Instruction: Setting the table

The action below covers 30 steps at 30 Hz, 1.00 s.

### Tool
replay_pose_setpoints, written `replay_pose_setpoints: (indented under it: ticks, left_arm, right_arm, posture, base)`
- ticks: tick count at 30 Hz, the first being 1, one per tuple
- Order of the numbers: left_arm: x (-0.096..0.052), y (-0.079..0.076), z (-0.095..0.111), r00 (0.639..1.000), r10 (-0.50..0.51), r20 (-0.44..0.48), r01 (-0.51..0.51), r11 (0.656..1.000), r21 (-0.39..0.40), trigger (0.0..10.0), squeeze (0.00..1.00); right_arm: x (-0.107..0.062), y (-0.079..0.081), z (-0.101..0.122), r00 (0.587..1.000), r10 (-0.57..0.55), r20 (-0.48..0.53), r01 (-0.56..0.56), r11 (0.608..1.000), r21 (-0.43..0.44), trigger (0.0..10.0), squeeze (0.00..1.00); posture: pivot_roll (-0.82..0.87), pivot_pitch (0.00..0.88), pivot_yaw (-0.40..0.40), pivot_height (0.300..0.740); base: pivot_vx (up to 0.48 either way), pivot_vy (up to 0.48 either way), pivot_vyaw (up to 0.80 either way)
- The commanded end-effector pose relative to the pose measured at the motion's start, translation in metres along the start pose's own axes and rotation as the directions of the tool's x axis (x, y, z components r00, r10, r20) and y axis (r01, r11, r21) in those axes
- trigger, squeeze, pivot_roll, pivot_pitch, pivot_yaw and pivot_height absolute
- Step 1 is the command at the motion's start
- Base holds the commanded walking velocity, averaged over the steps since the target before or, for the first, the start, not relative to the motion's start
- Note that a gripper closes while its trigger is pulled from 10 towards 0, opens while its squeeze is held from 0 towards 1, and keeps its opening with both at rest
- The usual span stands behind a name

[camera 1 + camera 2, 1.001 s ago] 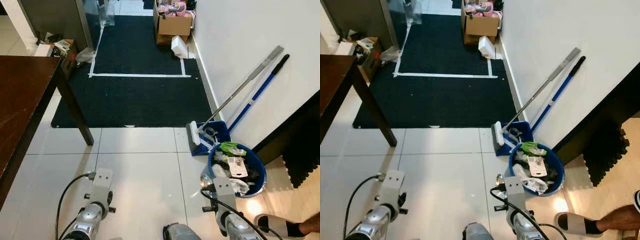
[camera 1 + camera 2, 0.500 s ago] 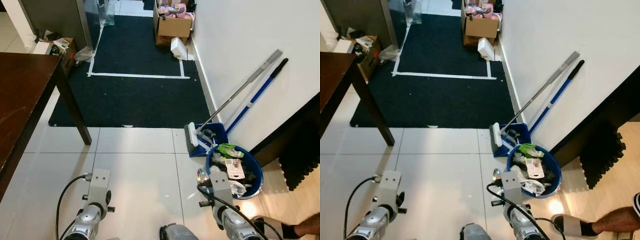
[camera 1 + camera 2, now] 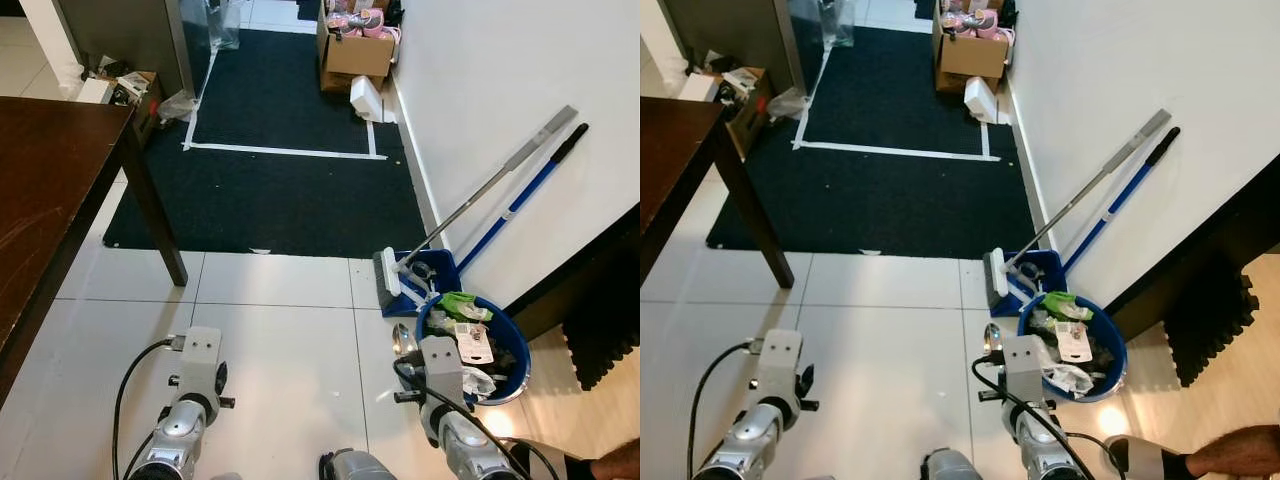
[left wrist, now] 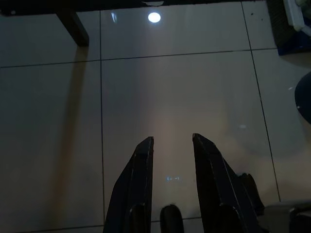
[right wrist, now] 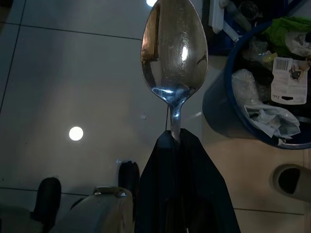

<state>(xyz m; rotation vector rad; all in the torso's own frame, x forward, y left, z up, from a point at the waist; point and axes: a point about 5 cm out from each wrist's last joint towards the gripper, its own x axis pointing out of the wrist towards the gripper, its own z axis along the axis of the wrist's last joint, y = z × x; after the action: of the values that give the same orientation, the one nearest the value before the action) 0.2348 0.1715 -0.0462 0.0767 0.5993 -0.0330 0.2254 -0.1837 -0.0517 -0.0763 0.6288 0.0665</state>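
A silver spoon sticks out from my right gripper, which is shut on its handle; the bowl of the spoon peeks out above my right wrist, low over the white tiled floor beside a blue bin. My left gripper hangs over bare tiles with its fingers a little apart and nothing between them. The dark brown wooden table stands at my left, with one leg on the white tiles short of the dark rug.
A blue bin full of rubbish stands at my right by the white wall, with a dustpan and two long-handled tools leaning there. A dark rug lies ahead, cardboard boxes beyond it. A person's foot is at bottom right.
The view has shifted slightly as I moved. My right arm with the spoon has drawn a little higher and leftward in view. The person's slippered foot has shifted slightly down and to the left in view.
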Motion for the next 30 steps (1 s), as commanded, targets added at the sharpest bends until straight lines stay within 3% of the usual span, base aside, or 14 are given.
replay_pose_setpoints:
  ticks: [1,20,30]
  left_arm:
    - [-0.0022,-0.0015,-0.0072,1.000,-0.005,-0.030,0.005,1.000,0.001,10.0,0.00]
    - [0.0012,-0.0001,-0.0029,0.999,0.010,-0.044,-0.010,1.000,-0.011,10.0,0.00]
    - [0.0008,-0.0022,-0.0045,0.999,0.009,-0.051,-0.010,1.000,-0.016,10.0,0.00]
  right_arm:
    - [-0.0029,-0.0019,-0.0066,1.000,-0.012,-0.014,0.012,1.000,0.006,10.0,0.00]
    - [0.0013,0.0010,-0.0021,0.999,-0.012,-0.039,0.011,1.000,-0.018,10.0,0.00]
    - [-0.0018,0.0024,-0.0109,0.998,-0.006,-0.070,0.005,1.000,-0.017,10.0,0.00]
  posture:
    - [0.05,0.071,-0.041,0.740]
    - [0.05,0.026,-0.027,0.740]
    - [0.05,0.029,-0.026,0.740]
  base:
    - [0.000,0.000,0.00]
    - [0.000,0.000,0.00]
    - [0.000,0.000,0.00]
